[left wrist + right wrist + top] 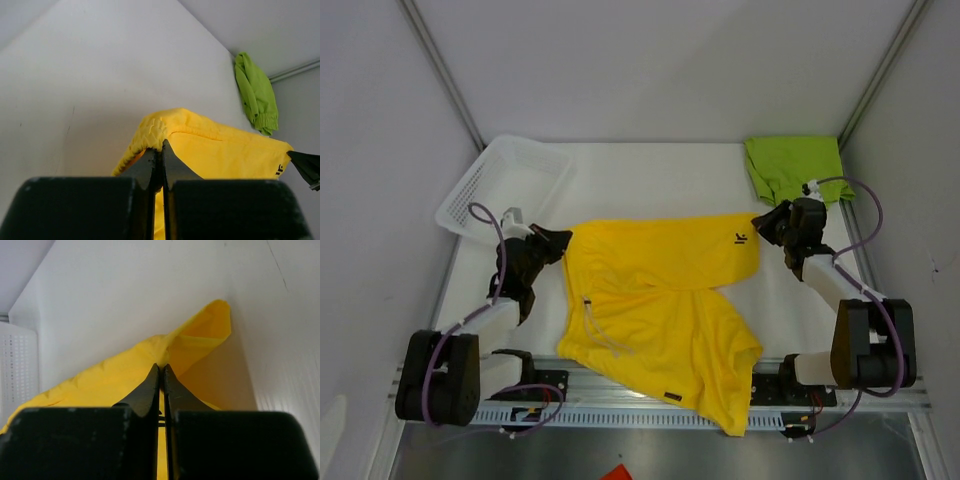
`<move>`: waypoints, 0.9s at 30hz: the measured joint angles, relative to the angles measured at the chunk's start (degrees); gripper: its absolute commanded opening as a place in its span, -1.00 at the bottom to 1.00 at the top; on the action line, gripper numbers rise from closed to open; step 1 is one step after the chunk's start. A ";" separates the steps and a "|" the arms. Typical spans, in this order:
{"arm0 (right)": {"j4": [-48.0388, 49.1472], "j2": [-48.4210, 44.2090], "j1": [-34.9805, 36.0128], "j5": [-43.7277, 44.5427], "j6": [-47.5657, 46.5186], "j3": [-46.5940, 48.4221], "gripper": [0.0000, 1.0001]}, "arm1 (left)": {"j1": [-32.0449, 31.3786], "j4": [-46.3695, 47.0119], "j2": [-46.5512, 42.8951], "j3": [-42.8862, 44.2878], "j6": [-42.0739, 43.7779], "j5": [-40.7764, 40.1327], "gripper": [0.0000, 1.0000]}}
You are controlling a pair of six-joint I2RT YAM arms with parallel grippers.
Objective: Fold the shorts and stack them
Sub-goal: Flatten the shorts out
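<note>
The yellow shorts (660, 300) lie spread across the table (650, 180), far edge stretched between the arms; the green shorts (795, 165) sit bunched in the far right corner. The left gripper (564, 241) and right gripper (766, 221) are each clamped on one end of that edge, so folding the yellow pair seems in hand. Next, both should carry the edge evenly away from the near hem and let it go.

The middle shorts (660, 300) are lying across the centre of the table (660, 170), with their near leg reaching over the front rail between the two arm bases. The left gripper (563, 243) is pinching their far left corner, and the right gripper (767, 222) is pinching their far right corner. The basket (460, 208) is sitting in the far left corner, behind the left gripper. The corner shorts (795, 165) are lying in the far right corner, just behind the right gripper.
</note>
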 measured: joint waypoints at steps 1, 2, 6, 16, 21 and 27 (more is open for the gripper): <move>0.79 1.95 0.00 -0.04 -0.02 1.70 -1.00 | 0.00 0.72 2.56 2.01 0.22 -0.02 -0.95; 1.46 3.89 -0.02 -0.04 -0.04 3.56 -1.00 | 0.00 1.70 5.01 4.22 0.63 -0.07 -0.94; 4.83 12.68 -0.37 -0.57 -0.02 11.67 -1.00 | 0.04 3.65 13.09 13.09 1.51 0.26 -0.85; 3.15 32.46 -3.04 -1.44 -0.22 30.29 0.68 | 0.55 -5.35 29.99 35.80 3.08 1.40 0.99; -0.87 31.93 -3.93 -1.38 -1.55 32.41 0.72 | 0.55 -11.21 27.67 36.68 4.70 1.53 0.98; -8.52 21.31 -3.67 -1.18 -3.15 27.71 0.68 | 0.07 -18.27 18.91 35.60 6.05 1.27 0.98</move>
